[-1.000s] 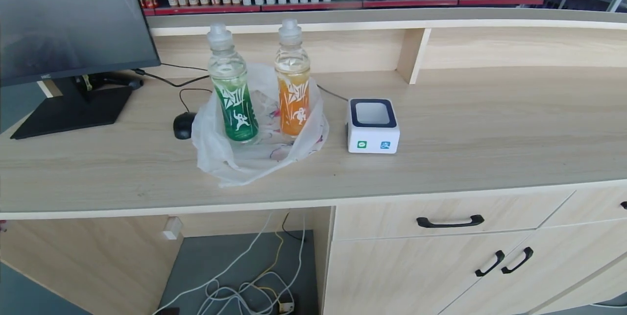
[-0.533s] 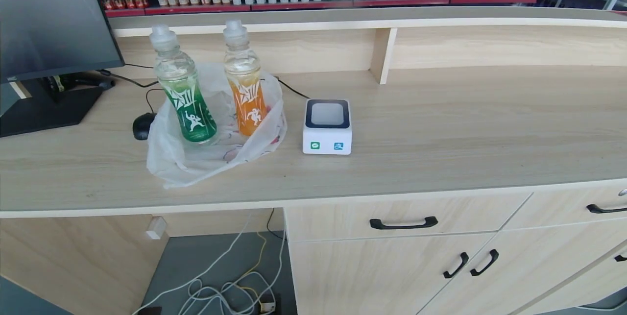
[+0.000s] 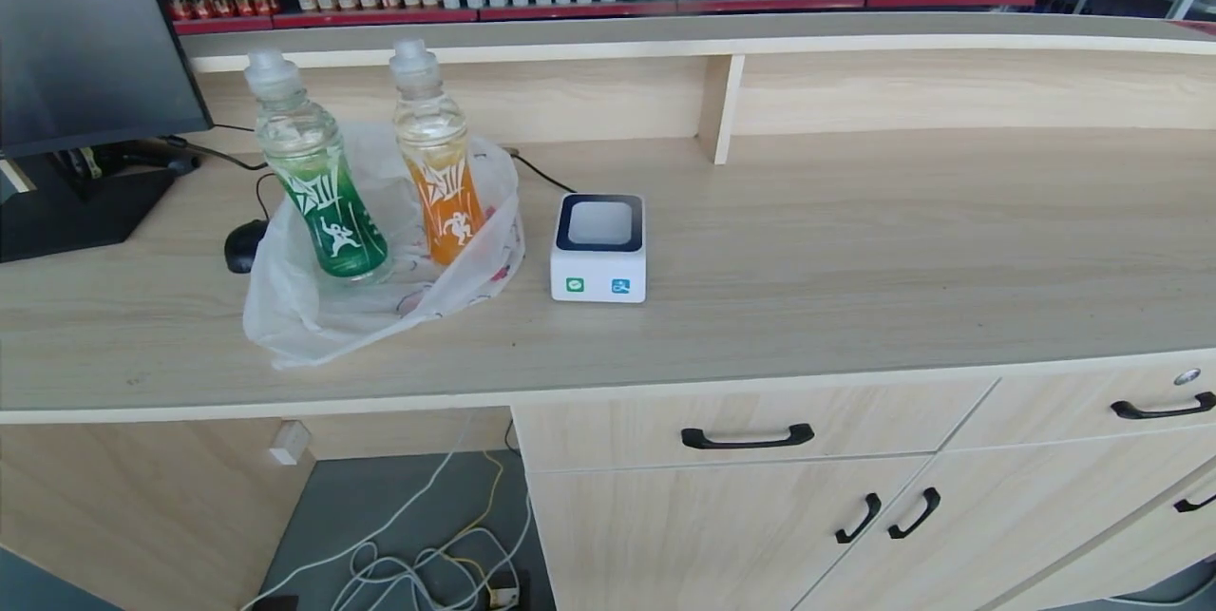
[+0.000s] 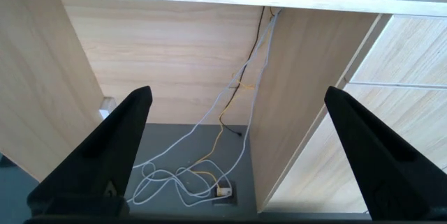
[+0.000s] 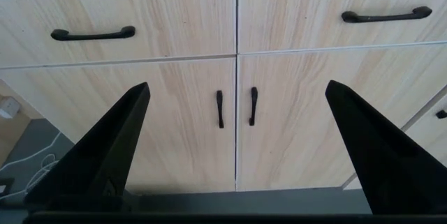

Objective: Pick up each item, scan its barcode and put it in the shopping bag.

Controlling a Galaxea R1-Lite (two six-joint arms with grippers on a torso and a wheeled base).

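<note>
Head view: green bottle (image 3: 318,202) and orange bottle (image 3: 437,183) stand upright within the slumped shopping bag (image 3: 304,326) on the worktop (image 3: 855,259), scanner (image 3: 599,247) just beside at the bag's 3 o'clock. Bagging appears complete; scanning unverifiable. Label print illegible.

Left wrist view: left claw (image 4: 237,91) gapes wide, empty.

Right wrist view: right claw (image 5: 236,84) likewise, facing cabinet doors (image 5: 167,119).

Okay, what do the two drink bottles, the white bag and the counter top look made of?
Green-labelled clear drink bottle and orange-labelled clear drink bottle: likely clear glossy plastic; you can see through their upper parts. Crumpled white shopping bag: thin, slightly see-through plastic film, heavily creased. Pale wood-grain counter top: matte wood-look surface, perhaps laminate; real wood cannot be ruled out.
</note>
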